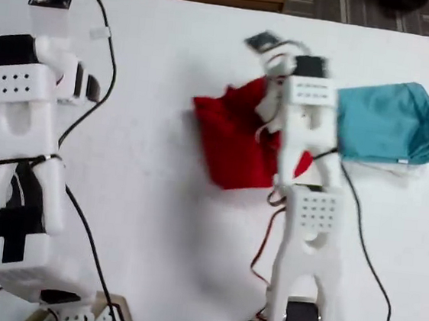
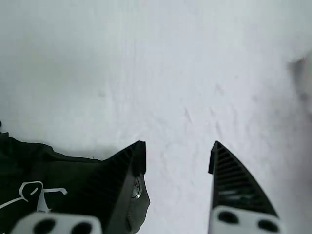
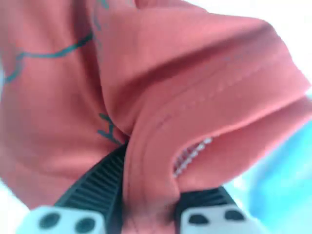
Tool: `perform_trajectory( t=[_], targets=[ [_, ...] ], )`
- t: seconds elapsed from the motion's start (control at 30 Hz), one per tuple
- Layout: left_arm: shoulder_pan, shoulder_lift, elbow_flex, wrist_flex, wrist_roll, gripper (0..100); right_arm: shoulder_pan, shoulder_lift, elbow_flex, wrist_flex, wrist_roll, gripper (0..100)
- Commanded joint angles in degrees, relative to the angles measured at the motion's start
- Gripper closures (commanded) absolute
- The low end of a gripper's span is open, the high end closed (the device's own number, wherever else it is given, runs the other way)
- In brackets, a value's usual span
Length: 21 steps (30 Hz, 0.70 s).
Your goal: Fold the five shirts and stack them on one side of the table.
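Table: white top [image 1: 162, 224], both arms reach in from the lower edge of the high view
Red shirt: [image 1: 232, 143] folded into a compact packet, centre of the high view, partly under the right arm; one hem is lifted into the right jaws
Handling (judged): light, limp knit; it will sag and drag and will not keep a crease unless laid flat. Not fragile and not slippery against ridged fingers
Where to hold (judged): a stitched hem or a corner, where the doubled cloth gives more to bite; a pinch mid-panel would only bunch it
Teal shirt: [image 1: 391, 121] folded, upper right of the high view, just beside the red one; the arm hides whether they touch
Dark garment: [image 2: 29, 185] white print, lower left of the left wrist view
Right gripper: [image 3: 151, 195] clenched on a thick fold of the red shirt [image 3: 161, 87] at its stitched hem
Left gripper: [image 2: 178, 146] released, jaws wide apart over bare table, holding nothing
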Motion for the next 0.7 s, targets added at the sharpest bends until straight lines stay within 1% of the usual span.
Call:
perform_trajectory(
  t=[0.0, 0.1, 0.3, 0.47, 0.57, 0.67],
  targets=[
    [-0.26, -2.99, -0.13, -0.18, -0.44, 77, 4.44, -9.36, -2.81, 0.22, 6.42, 97.9],
    [-0.18, -2.99, -0.13, -0.18, -0.44, 77, 8.22, -12.09, -2.81, -2.07, 8.35, 97.9],
    [-0.18, -2.99, -0.13, -0.18, -0.44, 77, 15.69, -13.76, -2.81, -5.14, 8.53, 97.9],
    [-0.18, -2.99, -0.13, -0.18, -0.44, 77, 20.79, -13.76, -2.81, -7.16, 13.98, 97.9],
    [-0.18, -2.99, -0.13, -0.18, -0.44, 77, 23.25, -12.97, -2.11, -10.33, 16.35, 97.9],
    [-0.18, -2.99, -0.13, 0.00, -0.44, 77, 25.63, -9.63, -2.73, -16.66, 18.11, 97.9]
  ],
)
